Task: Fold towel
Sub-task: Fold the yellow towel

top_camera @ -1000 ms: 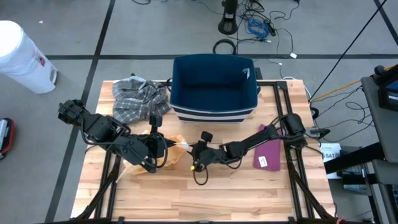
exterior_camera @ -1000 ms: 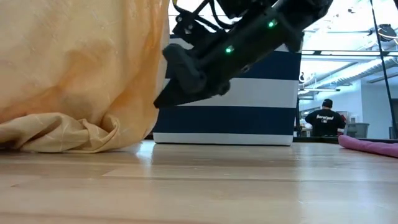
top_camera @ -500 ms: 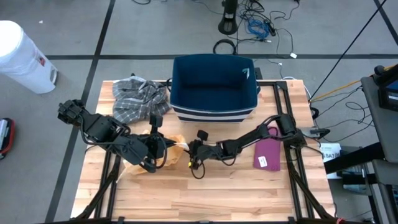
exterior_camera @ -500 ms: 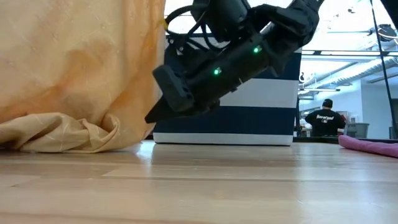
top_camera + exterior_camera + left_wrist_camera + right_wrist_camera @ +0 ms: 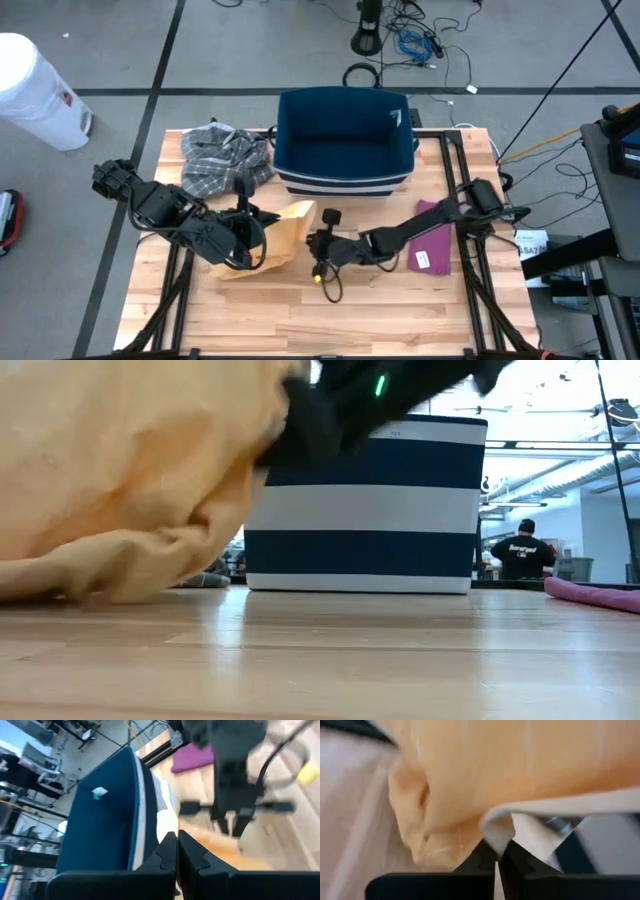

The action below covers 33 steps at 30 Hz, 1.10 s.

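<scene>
**Operator:** What do you record for the table first?

**Inspector:** You have a wooden table (image 5: 330,320) with a navy-and-white striped basket (image 5: 345,140) at its far middle. A grey plaid cloth (image 5: 222,158) lies heaped beside the basket toward the left arm's side, and a magenta folded cloth (image 5: 433,245) lies near the right edge. A white bin (image 5: 35,92) stands on the floor off the table's far left corner. In the low view a person (image 5: 520,552) shows in the room behind.

**Operator:** And the towel?

**Inspector:** Your yellow towel (image 5: 280,235) sits at the table's centre-left, in front of the basket. It is raised in part: in the low view it hangs as a broad sheet with its lower folds bunched on the wood.

**Operator:** The left arm?

**Inspector:** It reaches in from the table's left edge, elbow bent, forearm angled toward the centre. Your left gripper (image 5: 250,232) is at the towel's left side. Its fingers (image 5: 170,855) are pressed together; whether cloth lies between them I cannot tell.

**Operator:** The right arm?

**Inspector:** It stretches low and nearly straight from the right edge across to the towel. Your right gripper (image 5: 318,243) is at the towel's right edge, clenched on a pale fold of the yellow towel, as the right wrist view shows at its fingertips (image 5: 487,851).
</scene>
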Each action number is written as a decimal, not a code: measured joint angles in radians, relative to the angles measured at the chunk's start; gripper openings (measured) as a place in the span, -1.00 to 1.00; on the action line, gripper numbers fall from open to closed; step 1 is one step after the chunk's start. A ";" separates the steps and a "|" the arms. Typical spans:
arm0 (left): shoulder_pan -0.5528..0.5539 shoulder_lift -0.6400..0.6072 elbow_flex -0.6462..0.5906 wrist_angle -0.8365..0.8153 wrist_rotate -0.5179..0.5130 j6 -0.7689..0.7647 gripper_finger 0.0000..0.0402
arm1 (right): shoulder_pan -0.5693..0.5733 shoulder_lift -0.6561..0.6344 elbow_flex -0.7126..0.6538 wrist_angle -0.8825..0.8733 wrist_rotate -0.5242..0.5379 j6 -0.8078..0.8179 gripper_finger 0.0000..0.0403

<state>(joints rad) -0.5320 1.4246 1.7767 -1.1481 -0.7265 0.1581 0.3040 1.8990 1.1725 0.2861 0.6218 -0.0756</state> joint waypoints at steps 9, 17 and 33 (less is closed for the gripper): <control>-0.012 -0.013 0.000 0.009 -0.273 0.063 -1.00 | 0.146 -0.360 0.000 -0.348 0.151 -0.145 -1.00; -0.086 -0.040 0.000 0.090 -0.509 0.188 -1.00 | 0.326 -0.686 0.000 -0.489 0.197 -0.243 -1.00; -0.258 -0.081 0.000 0.253 -0.416 0.343 -1.00 | 0.486 -0.932 0.010 -0.533 -0.112 -0.317 -1.00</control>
<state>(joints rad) -0.7903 1.3435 1.7767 -0.8953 -1.1423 0.5015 0.7898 0.9673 1.1828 -0.2464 0.5095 -0.3924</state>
